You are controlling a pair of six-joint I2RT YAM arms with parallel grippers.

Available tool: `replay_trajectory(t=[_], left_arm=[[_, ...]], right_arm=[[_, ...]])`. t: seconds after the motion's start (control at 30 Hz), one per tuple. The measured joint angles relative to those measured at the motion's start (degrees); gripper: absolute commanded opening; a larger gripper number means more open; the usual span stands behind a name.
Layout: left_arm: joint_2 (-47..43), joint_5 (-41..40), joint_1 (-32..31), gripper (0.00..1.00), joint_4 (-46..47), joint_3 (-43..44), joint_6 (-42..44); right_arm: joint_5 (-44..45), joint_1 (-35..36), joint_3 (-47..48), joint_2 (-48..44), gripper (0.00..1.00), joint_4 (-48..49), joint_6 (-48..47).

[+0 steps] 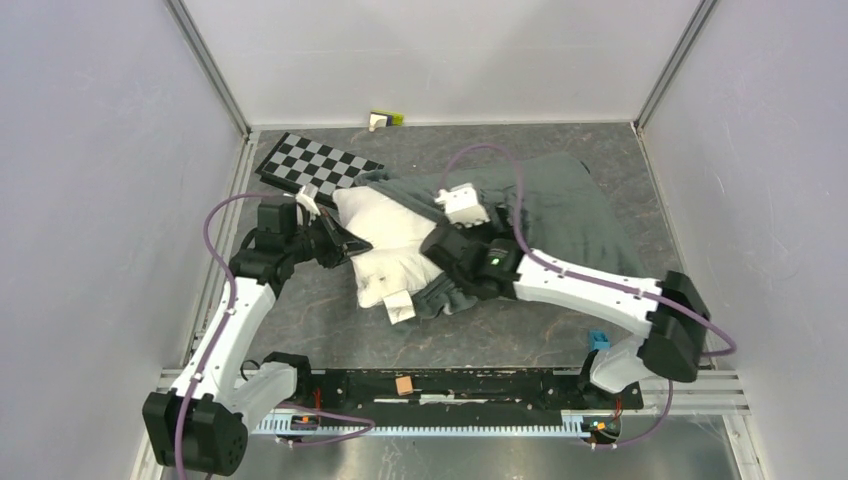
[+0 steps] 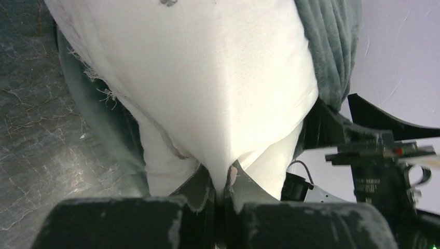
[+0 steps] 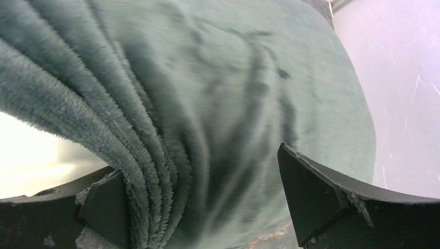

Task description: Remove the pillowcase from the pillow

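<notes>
The left gripper point(image 2: 223, 180) pinches the near-left edge of the plump white stuffed pillow point(image 2: 207, 83) while the right gripper point(image 3: 202, 194) gapes around the bunched dark-grey plush pillowcase point(image 3: 223, 93); that thin pinch may slip once pulling starts.

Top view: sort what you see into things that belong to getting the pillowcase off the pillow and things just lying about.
Belongs to the job:
pillowcase, grey side out
pillow
left gripper, shut on the pillow's white fabric
right gripper, open around a pillowcase fold

Lying about:
checkerboard
white-and-green item by the far wall
blue piece
orange block
</notes>
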Motion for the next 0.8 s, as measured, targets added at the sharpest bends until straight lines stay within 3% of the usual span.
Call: replay_trajectory(t=[0.13,0.37,0.5,0.67,0.73,0.77,0.8], left_arm=[[1.0,1.3,1.4,0.02,-0.7,1.0,0.7],[2.0,5.2,6.7,0.02,-3.7,3.9,2.8],[2.1,7.1,8.4,0.02,-4.6,4.2,3.9],[2.1,7.4,9.0,0.03,-4.7,4.2,5.0],[2.1,7.0,9.1,0.11,-4.7,4.2,5.6],[2.1,6.8,9.0,0.24,-4.7,4.2,5.9],[2.1,6.4,8.7,0.45,-4.7,4.0,6.4]], right_arm=[[-1.5,-6.6,-7.2,-6.7,0.95,1.8,0.0],[-4.5,-13.1,-11.5,-12.9,0.98,4.4,-0.3],[-9.4,-15.7,-15.1,-17.7,0.88,9.2,-5.8],[-20.7,-16.7,-18.6,-21.7,0.83,15.2,-13.7],[-25.1,-17.1,-19.7,-22.3,0.83,17.3,-15.7],[-26.9,-17.2,-20.3,-22.5,0.83,18.3,-16.3],[-28.3,-17.4,-21.2,-22.8,0.82,19.4,-16.9]])
